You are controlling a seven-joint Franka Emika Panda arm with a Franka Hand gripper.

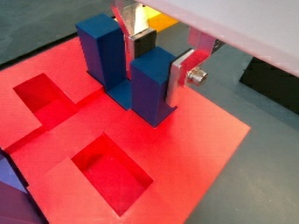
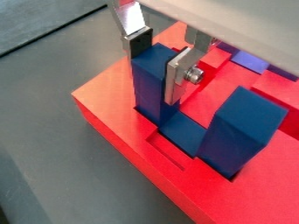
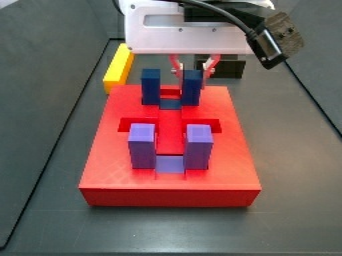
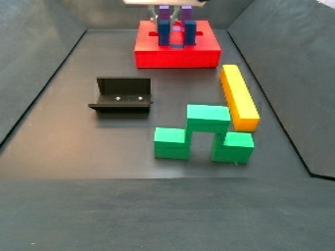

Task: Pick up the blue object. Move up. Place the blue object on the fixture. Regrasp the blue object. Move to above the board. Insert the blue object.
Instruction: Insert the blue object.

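We find the blue object [image 2: 187, 114] standing prongs-up in a recess of the board [image 1: 198, 149], apparently seated. The hand [image 2: 158, 52] grips one prong between its fingers [image 2: 179, 74]. We judge insertion nearly complete; release and withdrawal remain. The fixture [image 4: 121, 96] stands empty.

Dark grey floor [image 4: 78, 147] carries: red board [image 4: 175, 57] at far edge — black fixture [image 4: 121, 96], green block [image 4: 203, 132], yellow bar [image 4: 238, 96]; gripper [image 3: 190, 68] above board.
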